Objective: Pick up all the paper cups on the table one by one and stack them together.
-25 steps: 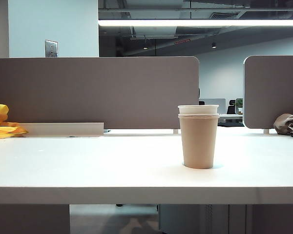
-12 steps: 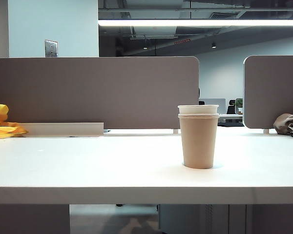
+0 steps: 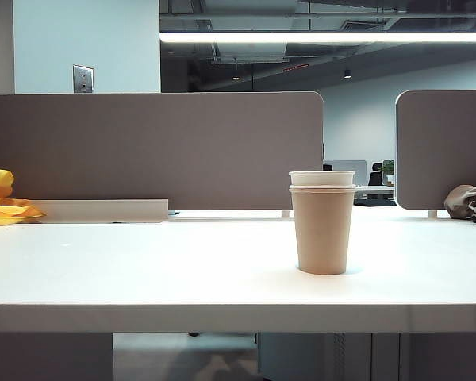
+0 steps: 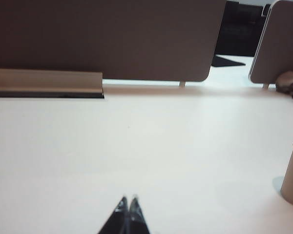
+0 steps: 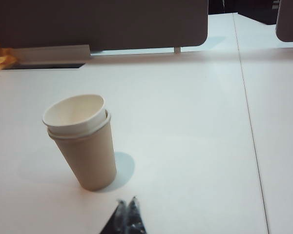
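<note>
The tall tan-brown paper cup [image 3: 323, 232] has a matt, kraft-like wall; the white paper cups [image 5: 77, 115] nested in it look smooth and dull inside. The wide white surface [image 3: 182, 262] is smooth with a soft sheen. The grey divider panels [image 3: 155, 151] look matt. The yellow crumpled cloth [image 3: 1, 198] looks soft. Both grippers' black tips, left [image 4: 126, 210] and right [image 5: 126, 208], look glossy, like hard plastic.

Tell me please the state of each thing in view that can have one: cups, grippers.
tan-brown cup: upright on the table, holding the white cups.
white cups: nested inside the tan-brown cup, rims showing above it.
left gripper: shut, empty, apart from the stack.
right gripper: shut, empty, near the stack, not touching.
</note>
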### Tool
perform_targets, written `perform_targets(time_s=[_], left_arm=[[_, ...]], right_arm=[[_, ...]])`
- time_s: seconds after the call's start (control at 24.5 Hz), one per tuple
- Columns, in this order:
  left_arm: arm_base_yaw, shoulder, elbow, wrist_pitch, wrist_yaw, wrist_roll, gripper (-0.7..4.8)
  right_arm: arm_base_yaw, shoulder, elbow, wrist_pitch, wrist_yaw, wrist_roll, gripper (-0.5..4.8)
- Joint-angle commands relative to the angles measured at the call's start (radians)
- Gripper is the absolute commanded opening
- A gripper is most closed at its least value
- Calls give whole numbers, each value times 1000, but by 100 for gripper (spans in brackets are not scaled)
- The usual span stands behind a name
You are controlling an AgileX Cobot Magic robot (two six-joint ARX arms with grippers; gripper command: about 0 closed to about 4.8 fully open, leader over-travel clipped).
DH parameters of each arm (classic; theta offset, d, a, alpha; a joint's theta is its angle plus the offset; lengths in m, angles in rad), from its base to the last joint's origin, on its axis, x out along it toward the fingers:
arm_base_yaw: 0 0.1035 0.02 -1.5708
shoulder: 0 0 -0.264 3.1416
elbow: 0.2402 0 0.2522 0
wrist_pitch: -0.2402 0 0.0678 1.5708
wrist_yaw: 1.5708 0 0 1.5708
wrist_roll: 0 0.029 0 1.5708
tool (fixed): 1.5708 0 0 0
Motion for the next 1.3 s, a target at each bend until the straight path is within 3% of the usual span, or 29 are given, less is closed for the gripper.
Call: perform_targets(time_s=[0.04,0.16,0.53,0.81,1.06,1.3], left_arm=[[0,-1,-26,58,5,-2,-5],[0,-1,-81,140,5,-2,-5],[0,-1,-84,143,13,-2,-5],[0,-1,-84,136,114,-2,-5],[0,-1,-84,79,204,-2,-5],[0,-1,-84,1,201,-2,-5]], right_arm=[[0,-5,-2,41,-1,4,0],[0,-35,-32,74,-1,4,0],[0,-56,-40,60,-1,4,0],[0,-56,-40,37,-1,4,0],[0,-56,-41,23,-1,4,0],[0,-56,-41,-56,-1,4,0]])
